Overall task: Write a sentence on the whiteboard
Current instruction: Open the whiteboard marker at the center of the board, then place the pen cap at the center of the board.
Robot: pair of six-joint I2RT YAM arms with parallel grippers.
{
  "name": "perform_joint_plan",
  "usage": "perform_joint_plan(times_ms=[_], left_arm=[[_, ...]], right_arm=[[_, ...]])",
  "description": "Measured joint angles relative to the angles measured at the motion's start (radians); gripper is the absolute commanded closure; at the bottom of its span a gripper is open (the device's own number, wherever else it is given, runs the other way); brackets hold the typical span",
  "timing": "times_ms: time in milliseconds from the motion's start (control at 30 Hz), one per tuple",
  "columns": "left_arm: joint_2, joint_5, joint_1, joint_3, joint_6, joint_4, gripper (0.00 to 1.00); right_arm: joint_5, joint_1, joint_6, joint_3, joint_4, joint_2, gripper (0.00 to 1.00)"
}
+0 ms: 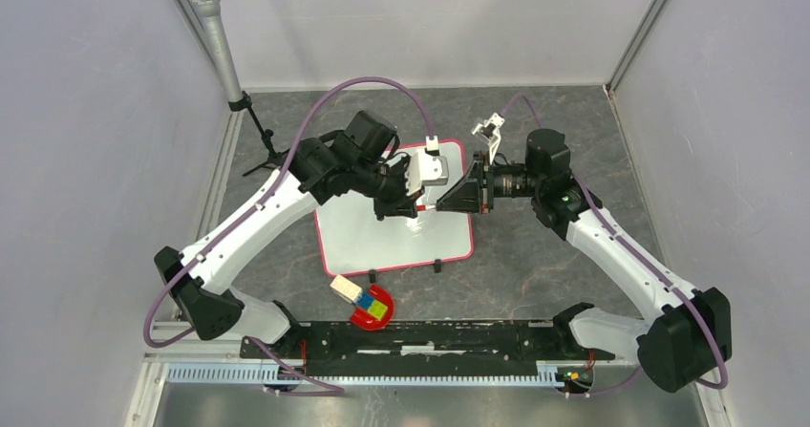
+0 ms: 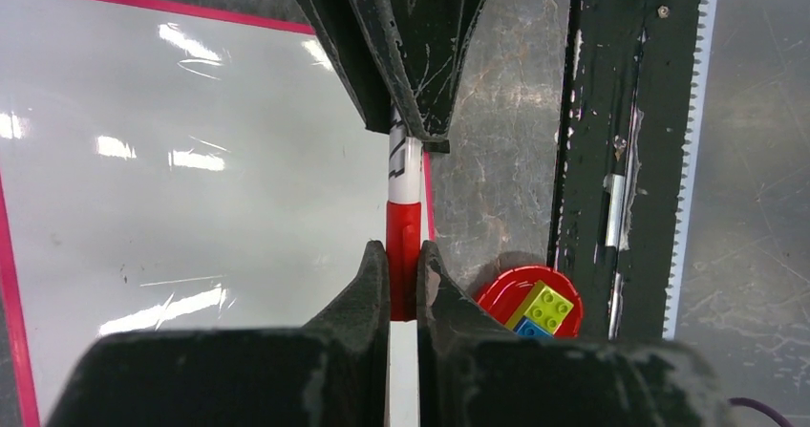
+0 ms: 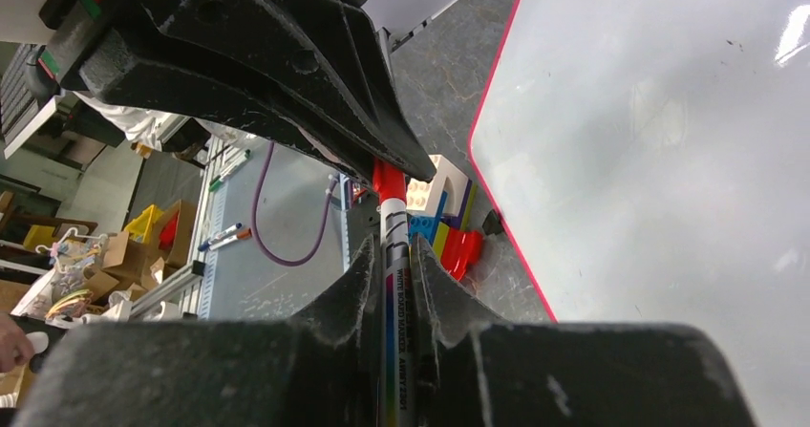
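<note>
We see both arms meeting over the whiteboard [image 1: 382, 241], which lies flat on the table [image 1: 535, 255] mid-scene, its two black clips on the near edge. Our left gripper [image 2: 403, 255] is clamped tight on the red cap [image 2: 403, 231] of a marker [image 2: 405, 169]. Our right gripper [image 3: 392, 255] is closed on the white barrel, facing the left one tip to tip. The marker spans the gap between them above the board. Just beyond the board's near edge sits a red dish [image 1: 361, 319] holding coloured bricks [image 1: 373, 303].
</note>
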Motion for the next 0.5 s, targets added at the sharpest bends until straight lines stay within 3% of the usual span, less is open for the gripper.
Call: perform_joint_plan(times_ms=[200,500], left_arm=[[-0.034,0.058,0.039,-0.112,0.0,0.146,0.98],[-0.122,0.024,0.132,-0.26,0.006,0.05,0.98]], right_arm=[[-0.049,-0.072,-0.034,0.01,-0.052,0.01,1.0],[-0.139,-0.346,-0.155,0.075,-0.212,0.01,1.0]])
